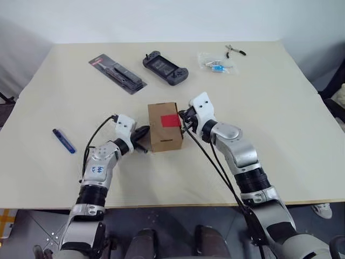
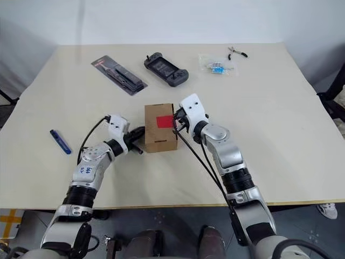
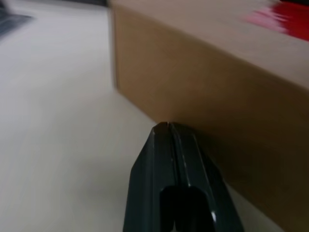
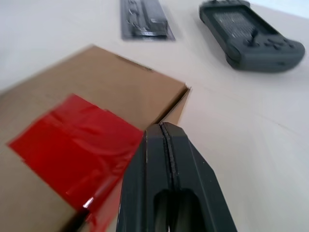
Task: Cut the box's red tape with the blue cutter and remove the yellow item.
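The box (image 1: 164, 126) sits mid-tabletop (image 1: 280, 124), red tape (image 1: 170, 120) intact on top. Left pincer (image 1: 143, 135) and right pincer (image 1: 182, 120), both closed and empty, flank its sides, apparently to turn it. The blue cutter (image 1: 63, 141) lies untouched, well apart to the left.

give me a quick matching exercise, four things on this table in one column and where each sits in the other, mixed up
Things:
1. blue cutter
2. box
3. black handheld game console
4. small pliers

Places:
a. far right corner of the table
b. between the left gripper and right gripper
c. alone near the left edge
d. far side, around the middle

Pairs: 1-c, 2-b, 3-d, 4-a
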